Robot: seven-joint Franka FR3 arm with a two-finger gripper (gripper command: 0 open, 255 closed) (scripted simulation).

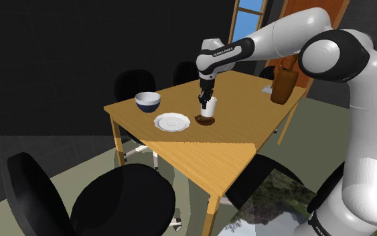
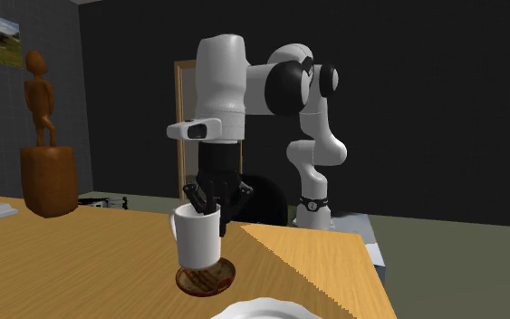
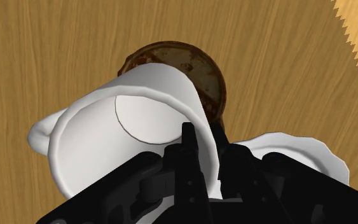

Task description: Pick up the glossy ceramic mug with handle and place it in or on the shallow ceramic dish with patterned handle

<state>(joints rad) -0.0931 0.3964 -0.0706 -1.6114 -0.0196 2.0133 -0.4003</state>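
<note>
1. At the shoulder view's left, black chairs (image 1: 123, 198) stand around a wooden table (image 1: 200, 154).
2. On the table, a blue-and-white bowl (image 1: 148, 100) sits near a white plate (image 1: 172, 122), the two apart.
3. Just right of the plate lies the brown dish (image 1: 205, 121). The white mug (image 1: 209, 107) is directly over it, tilted a little, with its base at the dish. Whether it rests there or hangs just above I cannot tell.
4. The claw (image 1: 205, 100) comes down from above and is clenched on the mug's wall at the rim. In the wrist view, one finger is inside the cup and the other outside.
5. Farther right, a brown carved figure (image 1: 284, 87) stands near the table's far edge.
</note>
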